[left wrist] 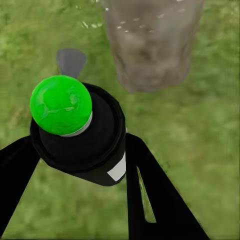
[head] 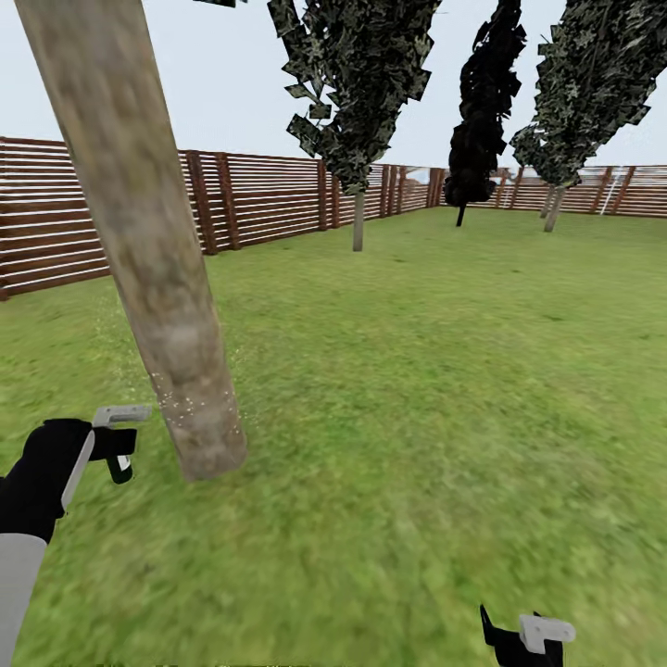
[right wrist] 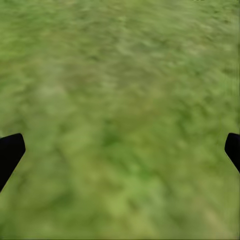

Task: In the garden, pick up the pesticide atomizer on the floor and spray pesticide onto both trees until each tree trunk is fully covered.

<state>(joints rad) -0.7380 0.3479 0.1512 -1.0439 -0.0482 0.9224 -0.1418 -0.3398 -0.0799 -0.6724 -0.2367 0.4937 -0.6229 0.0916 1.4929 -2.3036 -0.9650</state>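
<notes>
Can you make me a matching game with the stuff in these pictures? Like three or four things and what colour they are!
Things:
1. atomizer top
2. tree trunk
3. fence
4. pesticide specks

Colours:
A. brown
B. whitish
C. bright green
D. grey-beige

Pairs: 1-C, 2-D, 3-A, 4-B
</notes>
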